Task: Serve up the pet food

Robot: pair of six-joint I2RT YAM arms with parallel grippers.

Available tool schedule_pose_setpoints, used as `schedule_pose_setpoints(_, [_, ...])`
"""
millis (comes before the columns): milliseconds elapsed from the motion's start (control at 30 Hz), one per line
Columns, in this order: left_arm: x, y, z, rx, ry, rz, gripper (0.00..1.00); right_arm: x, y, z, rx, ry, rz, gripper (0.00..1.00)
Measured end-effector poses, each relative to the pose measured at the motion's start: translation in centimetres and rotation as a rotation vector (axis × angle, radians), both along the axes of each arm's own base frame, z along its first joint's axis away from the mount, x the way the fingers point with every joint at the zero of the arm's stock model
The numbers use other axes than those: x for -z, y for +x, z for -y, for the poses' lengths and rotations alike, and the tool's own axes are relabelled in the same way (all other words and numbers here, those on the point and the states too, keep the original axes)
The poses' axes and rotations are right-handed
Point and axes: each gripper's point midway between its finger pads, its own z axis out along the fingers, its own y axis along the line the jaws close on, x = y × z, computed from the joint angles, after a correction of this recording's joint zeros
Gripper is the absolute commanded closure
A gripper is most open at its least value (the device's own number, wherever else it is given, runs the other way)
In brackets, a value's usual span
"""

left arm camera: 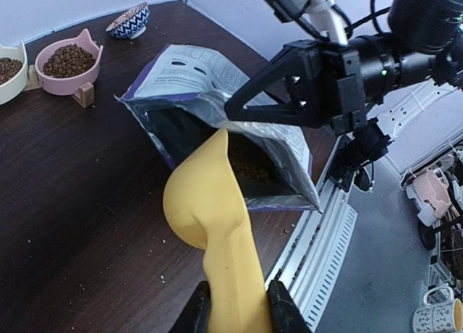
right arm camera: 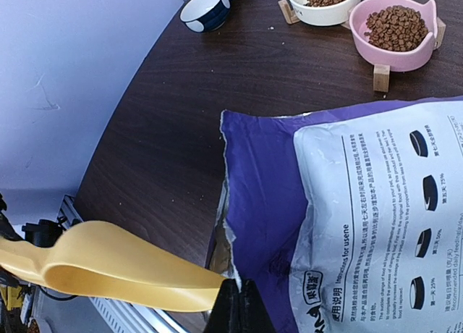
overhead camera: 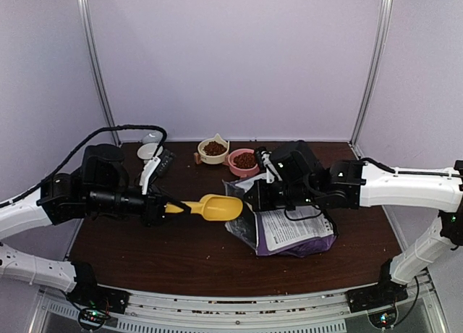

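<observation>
Left gripper (left arm camera: 242,313) pinching yellow scoop (left arm camera: 204,203) by its handle, scoop tip at the mouth of purple bag (left arm camera: 189,76) containing kibble (left arm camera: 249,166); right gripper (right arm camera: 236,304) pressed shut on the bag's edge.

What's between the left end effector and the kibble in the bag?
Only the yellow scoop the left end effector holds, tip at the bag's mouth; left wrist view.

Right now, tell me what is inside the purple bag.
Through the open mouth of the bag, a patch of brown kibble shows. The yellow scoop and the bag's upper flap cover the rest, so how full it is cannot be seen.
</observation>
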Motion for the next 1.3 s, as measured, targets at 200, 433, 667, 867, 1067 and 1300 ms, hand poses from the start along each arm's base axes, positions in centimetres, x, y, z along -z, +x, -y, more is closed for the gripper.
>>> schedule_pose_setpoints(200, [3.2,0.8,1.3,-0.031,0.118,0.018,1.0,-1.6,-0.3,-0.9,-0.009,0.025,0.021,1.0])
schedule_pose_setpoints(433, [5.8,2.1,4.6,-0.053,0.202,0.145,1.0,-2.9,-1.2,-1.9,-0.043,0.05,0.028,0.82])
schedule_pose_setpoints(667, [7.5,5.3,5.0,-0.202,0.281,0.268,1.0,-5.4,-0.6,-0.4,-0.013,0.067,0.094,0.16])
schedule_pose_setpoints(867, [6.4,6.7,5.0,-0.271,0.247,0.335,1.0,-6.5,3.5,7.9,0.174,0.077,0.145,0.2])
schedule_pose_setpoints(1067, [6.4,7.1,5.8,-0.281,0.221,0.345,1.0,6.6,7.3,19.5,0.461,-0.099,-0.09,0.38])
schedule_pose_setpoints(1300, [6.3,7.2,6.0,-0.283,0.214,0.347,1.0,12.4,5.9,22.0,0.489,-0.124,-0.247,0.51])
